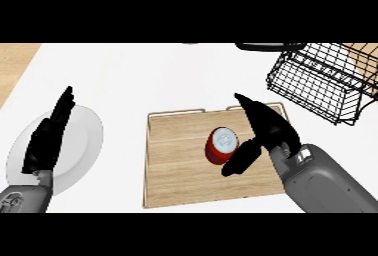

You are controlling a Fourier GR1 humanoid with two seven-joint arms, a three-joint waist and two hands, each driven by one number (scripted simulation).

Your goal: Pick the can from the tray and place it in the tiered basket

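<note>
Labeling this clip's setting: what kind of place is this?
Likely a kitchen counter: a wooden tray holding a red can, a white plate and a black wire tiered basket.

No text, label or number is legible anywhere.

Below me a white counter (pixel 148 75) spreads out under even light — along its left edge I see a strip of pale wood (pixel 16 62), grain running lengthwise, floor or board I cannot tell.

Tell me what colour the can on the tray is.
Red body with a white top, the can in the head view.
</note>
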